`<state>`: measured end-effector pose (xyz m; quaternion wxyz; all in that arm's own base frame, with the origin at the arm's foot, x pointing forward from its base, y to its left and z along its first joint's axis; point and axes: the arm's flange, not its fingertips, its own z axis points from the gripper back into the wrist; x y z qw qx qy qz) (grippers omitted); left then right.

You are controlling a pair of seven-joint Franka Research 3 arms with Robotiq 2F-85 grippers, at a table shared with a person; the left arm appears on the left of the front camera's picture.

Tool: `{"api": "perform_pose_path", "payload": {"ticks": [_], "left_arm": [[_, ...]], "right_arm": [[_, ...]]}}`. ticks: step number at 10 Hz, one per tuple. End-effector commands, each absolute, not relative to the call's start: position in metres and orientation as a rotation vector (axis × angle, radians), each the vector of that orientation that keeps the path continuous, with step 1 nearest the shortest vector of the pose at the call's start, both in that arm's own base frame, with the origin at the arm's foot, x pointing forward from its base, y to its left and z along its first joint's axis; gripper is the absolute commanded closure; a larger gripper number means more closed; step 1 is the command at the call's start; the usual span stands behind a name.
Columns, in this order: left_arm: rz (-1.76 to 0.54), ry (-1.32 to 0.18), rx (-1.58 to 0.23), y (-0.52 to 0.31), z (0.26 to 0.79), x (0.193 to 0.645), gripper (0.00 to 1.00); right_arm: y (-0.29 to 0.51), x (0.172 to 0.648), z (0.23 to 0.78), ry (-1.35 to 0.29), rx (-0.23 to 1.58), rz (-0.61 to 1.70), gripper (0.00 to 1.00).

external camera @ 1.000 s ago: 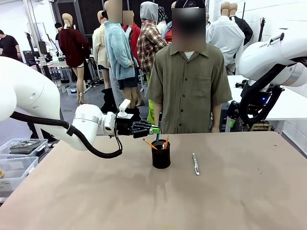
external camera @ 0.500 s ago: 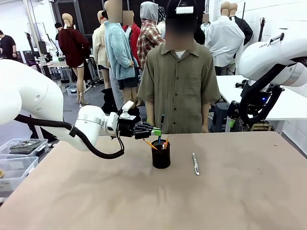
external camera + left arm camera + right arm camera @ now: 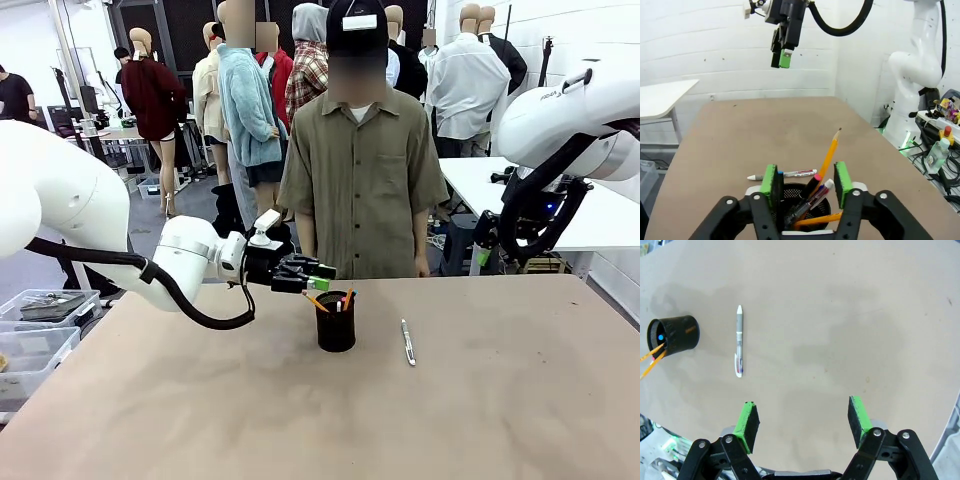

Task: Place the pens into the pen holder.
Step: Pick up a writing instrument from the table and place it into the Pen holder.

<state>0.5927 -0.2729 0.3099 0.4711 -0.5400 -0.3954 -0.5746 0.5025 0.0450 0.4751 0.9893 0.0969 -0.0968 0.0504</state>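
The left gripper (image 3: 805, 170), jaws apart, hovers over the pen holder (image 3: 791, 192) holding several pens (image 3: 829, 155).

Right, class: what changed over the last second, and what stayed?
The left claw opened and let go of the black marker, which dropped into the pen holder. The person stepped towards the robot's left. The silver pen and the right claw stayed put.

A robotics lab: white robot arms (image 3: 70, 200) at a plain worktable (image 3: 300, 420), painted brick walls (image 3: 715, 50), plastic bins (image 3: 40, 345) alongside.
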Motion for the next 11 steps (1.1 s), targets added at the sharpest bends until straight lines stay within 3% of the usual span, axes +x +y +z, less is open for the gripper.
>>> {"api": "perform_pose_path", "payload": {"ticks": [1, 4, 6, 8, 11], "left_arm": [[-1.368, -0.957, -1.204, -0.249, 0.34, 0.579, 0.12], [-1.246, -0.997, -0.885, -0.2, 0.396, 0.533, 0.12], [-1.052, -0.841, -0.538, -0.169, 0.422, 0.5, 0.12], [-0.856, -0.755, -0.315, -0.139, 0.447, 0.464, 0.12], [-0.601, -0.657, -0.163, -0.105, 0.467, 0.43, 0.12]], "right_arm": [[0.044, 0.504, 0.473, -0.21, 0.215, 0.112, 0.11], [0.044, 0.504, 0.473, -0.21, 0.215, 0.112, 0.11], [0.044, 0.504, 0.473, -0.21, 0.215, 0.112, 0.11], [0.044, 0.504, 0.473, -0.21, 0.215, 0.112, 0.11], [0.044, 0.504, 0.473, -0.21, 0.215, 0.112, 0.11]]}}
